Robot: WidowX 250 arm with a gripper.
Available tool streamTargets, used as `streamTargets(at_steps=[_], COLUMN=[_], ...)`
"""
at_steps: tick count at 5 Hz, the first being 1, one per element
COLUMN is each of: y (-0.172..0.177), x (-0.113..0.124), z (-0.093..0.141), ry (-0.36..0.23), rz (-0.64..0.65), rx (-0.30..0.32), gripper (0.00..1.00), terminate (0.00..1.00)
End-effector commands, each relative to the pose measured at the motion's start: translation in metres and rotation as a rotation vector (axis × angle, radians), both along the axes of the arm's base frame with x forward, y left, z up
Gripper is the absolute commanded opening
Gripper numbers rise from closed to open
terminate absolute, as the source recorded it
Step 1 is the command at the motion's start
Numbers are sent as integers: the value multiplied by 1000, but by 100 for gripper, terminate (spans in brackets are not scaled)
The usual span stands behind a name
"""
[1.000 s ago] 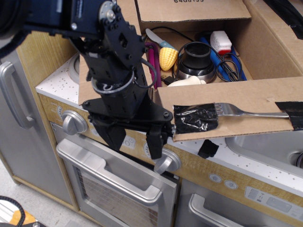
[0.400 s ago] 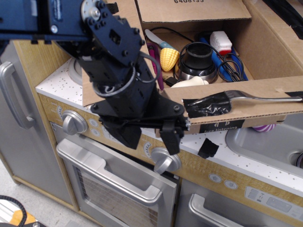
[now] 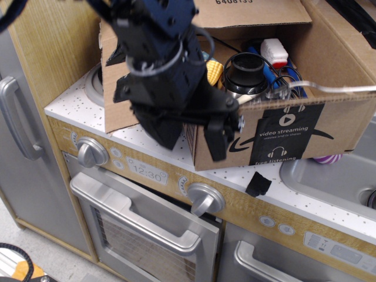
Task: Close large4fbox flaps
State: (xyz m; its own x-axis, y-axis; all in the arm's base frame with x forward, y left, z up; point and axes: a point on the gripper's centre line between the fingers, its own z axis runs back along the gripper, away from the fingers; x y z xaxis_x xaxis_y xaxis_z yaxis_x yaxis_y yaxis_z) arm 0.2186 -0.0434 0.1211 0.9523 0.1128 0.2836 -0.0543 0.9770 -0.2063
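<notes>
The large4fbox (image 3: 288, 132) stands on the toy kitchen counter, its printed "video streaming" side facing me. My gripper (image 3: 191, 138) is open and empty, and its fingers (image 3: 217, 141) hang in front of the box's front left corner. The front long flap (image 3: 305, 101) is raised and seen edge-on along the top of the printed side, with the metal fork (image 3: 343, 89) showing above it. The back flap (image 3: 252, 12) and the right flap (image 3: 346, 35) stand open. The left short flap is mostly hidden behind the arm.
Inside the box lie a toy corn (image 3: 212, 71), a black and silver pot (image 3: 244, 73) and a white bottle with a red cap (image 3: 274, 51). A black tape scrap (image 3: 257, 184) lies on the counter. The sink (image 3: 329, 176), knobs (image 3: 202, 198) and oven handle (image 3: 141, 220) are below.
The gripper has risen up and to the right. The front flap has swung up from lying outward to edge-on, uncovering the printed front side.
</notes>
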Motion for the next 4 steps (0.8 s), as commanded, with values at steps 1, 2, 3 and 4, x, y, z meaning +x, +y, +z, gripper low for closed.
streamTargets(at_steps=[1, 2, 3, 4], y=[20, 31, 37, 43], x=[31, 45, 61, 73], z=[27, 36, 46, 41], ry=[-53, -64, -67, -84], rz=[-97, -155, -189, -232], rx=[81, 140, 195, 235], gripper=[100, 100, 100, 100], terminate=[0, 0, 0, 0])
